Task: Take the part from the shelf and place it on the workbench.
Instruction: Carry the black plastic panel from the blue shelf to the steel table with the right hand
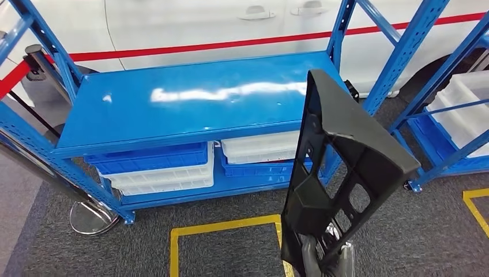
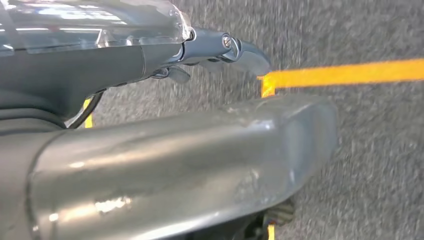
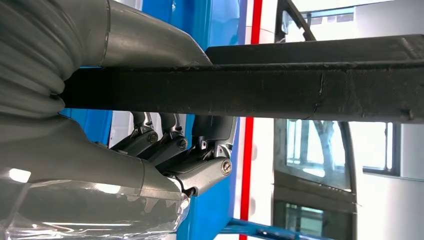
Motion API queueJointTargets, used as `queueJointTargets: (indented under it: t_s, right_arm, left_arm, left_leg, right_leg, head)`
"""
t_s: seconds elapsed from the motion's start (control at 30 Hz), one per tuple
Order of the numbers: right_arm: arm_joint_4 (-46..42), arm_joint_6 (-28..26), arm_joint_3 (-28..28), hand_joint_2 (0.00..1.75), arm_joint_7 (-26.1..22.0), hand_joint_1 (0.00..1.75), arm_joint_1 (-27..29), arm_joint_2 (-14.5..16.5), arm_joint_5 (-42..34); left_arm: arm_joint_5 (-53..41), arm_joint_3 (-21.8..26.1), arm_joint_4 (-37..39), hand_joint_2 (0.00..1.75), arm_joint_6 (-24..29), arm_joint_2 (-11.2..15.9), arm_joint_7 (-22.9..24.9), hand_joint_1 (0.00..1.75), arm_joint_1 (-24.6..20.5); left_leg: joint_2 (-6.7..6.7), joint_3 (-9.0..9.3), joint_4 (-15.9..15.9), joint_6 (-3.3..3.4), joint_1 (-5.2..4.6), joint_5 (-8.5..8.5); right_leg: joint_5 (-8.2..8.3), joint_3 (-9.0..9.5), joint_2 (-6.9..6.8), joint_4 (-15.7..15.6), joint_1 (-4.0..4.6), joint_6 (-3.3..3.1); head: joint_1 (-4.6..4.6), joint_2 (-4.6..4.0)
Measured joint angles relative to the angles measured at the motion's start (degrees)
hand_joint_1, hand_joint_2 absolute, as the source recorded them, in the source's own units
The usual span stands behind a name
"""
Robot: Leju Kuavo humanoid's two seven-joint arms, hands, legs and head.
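The part is a long black plastic panel with cut-out openings. It stands upright in front of me, low and right of centre in the head view. My right hand grips its lower end. In the right wrist view the part runs as a dark bar across the picture, with the thumb of my right hand on one side and the dark fingers curled against the other. The blue shelf's top board is bare. My left hand hangs over grey carpet, holding nothing, fingers loosely extended.
Blue bins and white bins fill the shelf's lower level. A second blue rack with a white bin stands at the right. Yellow floor tape marks a box on the carpet. A white car is behind, a stanchion base at the left.
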Motion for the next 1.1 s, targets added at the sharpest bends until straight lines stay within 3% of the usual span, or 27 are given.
queueJointTargets:
  t_s: [0.03,0.07,0.13,0.17,0.2,0.23,0.27,0.3,0.33,0.4,0.43,0.5,0.57,0.63,0.7,0.73,0.77,0.83,0.9,0.93,1.0,1.03,1.1]
  right_arm:
    - [0.0,0.18,-0.05,1.75,0.0,1.75,0.1,0.0,-0.14]
    - [0.0,0.38,-0.1,1.75,0.0,1.75,0.18,0.0,-0.27]
    - [0.0,0.68,-0.21,1.75,0.0,1.75,0.32,0.0,-0.5]
    - [0.01,0.77,-0.24,1.75,0.0,1.75,0.36,0.0,-0.57]
    - [0.01,0.81,-0.27,1.75,0.0,1.75,0.41,0.0,-0.66]
    - [0.02,0.81,-0.31,1.75,0.0,1.75,0.43,0.0,-0.73]
    - [0.02,0.81,-0.35,1.75,0.0,1.75,0.45,0.0,-0.77]
    - [0.02,0.81,-0.4,1.75,0.0,1.75,0.46,0.0,-0.8]
    - [0.01,0.81,-0.45,1.75,0.0,1.75,0.45,0.0,-0.8]
    - [-0.01,0.82,-0.51,1.75,0.0,1.75,0.35,0.0,-0.81]
    - [-0.02,0.85,-0.56,1.75,0.0,1.75,0.35,0.0,-0.82]
    - [-0.02,1.13,-0.7,1.75,0.0,1.75,0.54,0.02,-0.84]
    - [-0.02,1.61,-0.8,1.75,0.0,1.75,0.67,0.1,-0.9]
    - [-0.01,2.05,-0.79,1.75,0.0,1.75,0.65,0.16,-1.03]
    - [0.01,2.49,-0.79,1.75,0.0,1.75,0.68,0.17,-1.13]
    - [0.02,2.68,-0.8,1.75,0.0,1.75,0.7,0.17,-1.18]
    - [0.02,2.9,-0.8,1.75,0.0,1.75,0.71,0.17,-1.24]
    - [0.01,3.35,-0.8,1.75,0.0,1.75,0.71,0.18,-1.49]
    - [0.0,3.83,-0.78,1.75,0.0,1.75,0.67,0.2,-1.81]
    - [0.0,4.03,-0.77,1.75,0.0,1.75,0.68,0.22,-1.94]
    - [-0.04,4.33,-0.77,1.75,0.0,1.75,0.76,0.25,-2.1]
    - [-0.1,4.41,-0.8,1.75,0.0,1.75,0.83,0.25,-2.14]
    - [-0.24,4.53,-0.85,1.75,0.0,1.75,0.86,0.23,-2.17]
  left_arm:
    - [0.05,0.0,-0.01,0.0,0.02,-0.1,0.0,0.0,-0.05]
    - [0.15,0.01,-0.01,0.0,0.02,-0.2,-0.01,0.0,-0.08]
    - [0.35,0.02,-0.02,0.0,0.01,-0.28,-0.07,0.0,-0.1]
    - [0.42,0.03,-0.02,0.0,0.0,-0.31,-0.12,0.0,-0.08]
    - [0.48,0.04,-0.02,0.0,-0.01,-0.33,-0.16,0.0,-0.07]
    - [0.54,0.04,-0.02,0.0,-0.02,-0.35,-0.2,0.0,-0.08]
    - [0.62,0.04,-0.02,0.0,-0.02,-0.37,-0.2,0.0,-0.08]
    - [0.69,0.04,-0.02,0.0,-0.01,-0.38,-0.21,0.0,-0.09]
    - [0.74,0.04,-0.02,0.0,0.0,-0.39,-0.22,0.0,-0.09]
    - [0.79,0.05,-0.03,0.0,0.02,-0.44,-0.28,0.0,-0.08]
    - [0.8,0.05,-0.04,0.0,0.02,-0.46,-0.31,0.0,-0.1]
    - [0.79,0.07,-0.06,0.0,0.02,-0.48,-0.2,0.0,-0.21]
    - [0.73,0.09,-0.09,0.0,0.01,-0.47,0.03,0.0,-0.22]
    - [0.54,0.14,-0.1,0.0,0.01,-0.46,0.15,0.0,-0.02]
    - [0.38,0.2,-0.1,0.0,0.02,-0.45,0.21,0.0,0.22]
    - [0.36,0.22,-0.1,0.0,0.02,-0.45,0.21,0.0,0.25]
    - [0.28,0.24,-0.1,0.0,-0.01,-0.46,0.21,0.0,0.24]
    - [-0.01,0.24,-0.11,0.0,-0.09,-0.39,0.18,0.0,0.17]
    - [-0.26,0.23,-0.14,0.0,-0.17,-0.26,0.16,0.0,0.17]
    - [-0.32,0.23,-0.15,0.0,-0.2,-0.2,0.17,0.0,0.14]
    - [-0.38,0.24,-0.16,0.0,-0.27,-0.25,0.18,0.0,0.04]
    - [-0.4,0.24,-0.17,0.0,-0.31,-0.29,0.18,0.0,-0.03]
    - [-0.42,0.24,-0.19,0.0,-0.37,-0.38,0.16,0.0,-0.08]
  left_leg:
    - [0.31,-0.66,-0.22,0.44,0.15,0.7]
    - [0.65,-1.45,-0.42,0.81,0.31,1.41]
    - [1.44,-3.19,-0.44,1.25,0.25,2.59]
    - [1.88,-4.0,-0.39,1.26,0.21,3.18]
    - [2.42,-4.77,-0.31,1.23,0.18,3.72]
    - [2.97,-5.46,-0.19,1.14,0.17,4.18]
    - [3.5,-6.08,-0.05,1.0,0.17,4.56]
    - [4.04,-6.5,0.16,0.82,0.16,4.88]
    - [4.51,-6.85,0.48,0.6,0.07,5.09]
    - [5.5,-7.13,1.16,0.03,-0.11,5.41]
    - [6.08,-7.22,1.38,-0.31,-0.14,5.58]
    - [6.77,-7.3,1.72,-1.06,0.04,5.67]
    - [4.38,-8.37,4.44,-1.77,0.32,3.31]
    - [0.98,-10.94,11.39,-2.22,0.56,-1.32]
    - [-0.12,-12.85,17.42,-2.3,0.62,-3.84]
    - [-0.27,-12.48,17.57,-2.19,0.62,-3.34]
    - [-0.51,-11.06,15.43,-1.97,0.61,-1.83]
    - [-2.67,-6.6,7.59,-1.16,0.62,1.32]
    - [-5.06,-3.99,2.56,-0.66,0.55,2.37]
    - [-5.45,-3.75,1.96,-0.58,0.49,2.18]
    - [-4.15,-3.75,1.17,-0.36,0.55,2.6]
    - [-3.41,-3.67,0.68,-0.1,0.71,2.85]
    - [-1.73,-3.64,-0.12,0.37,1.0,3.37]
  right_leg:
    - [-1.21,-0.54,0.2,0.8,-0.05,0.29]
    - [-3.47,-1.33,0.36,2.58,-0.11,0.53]
    - [-9.22,-3.25,0.39,9.32,-0.39,1.0]
    - [-10.56,-3.92,0.36,12.89,-0.47,1.24]
    - [-10.42,-4.1,0.32,15.55,-0.55,1.43]
    - [-8.98,-3.44,0.2,16.4,-0.6,1.53]
    - [-7.2,-1.74,-0.11,15.19,-0.63,1.53]
    - [-5.95,1.09,-0.93,11.95,-0.62,1.43]
    - [-5.8,4.62,-2.24,7.34,-0.49,1.23]
    - [-7.42,9.84,-4.31,-0.44,-0.07,0.41]
    - [-8.12,10.75,-4.5,-2.21,0.12,-0.04]
    - [-7.85,10.38,-3.41,-2.75,0.08,-0.98]
    - [-6.98,9.69,-2.18,-2.93,-0.15,-1.89]
    - [-6.26,8.73,-0.83,-2.79,-0.18,-2.4]
    - [-5.79,7.75,0.75,-2.31,-0.02,-2.48]
    - [-5.66,7.32,1.6,-1.97,0.07,-2.46]
    - [-5.58,6.98,2.43,-1.61,0.14,-2.42]
    - [-5.49,6.41,3.88,-0.99,0.2,-2.26]
    - [-5.22,5.84,5.17,-0.66,-0.01,-1.74]
    - [-5.0,5.52,5.78,-0.63,-0.17,-1.34]
    - [-4.69,5.08,6.85,-0.56,-0.33,-0.6]
    - [-5.03,4.71,6.24,-0.05,-0.22,-0.32]
    - [-7.76,2.48,3.4,4.16,-0.05,0.13]
  head:
    - [0.17,0.01]
    - [0.36,0.0]
    - [0.67,0.01]
    - [0.69,0.0]
    - [0.7,-0.01]
    - [0.72,0.0]
    - [0.73,-0.01]
    - [0.73,-0.01]
    - [0.76,-0.01]
    - [0.77,-0.01]
    - [0.79,-0.01]
    - [0.82,-0.01]
    - [0.67,-0.01]
    - [0.46,-0.01]
    - [0.44,-0.01]
    - [0.44,-0.01]
    - [0.43,-0.01]
    - [0.5,-0.01]
    - [0.59,-0.01]
    - [0.62,-0.01]
    - [0.54,-0.01]
    - [0.63,-0.01]
    - [1.0,-0.01]
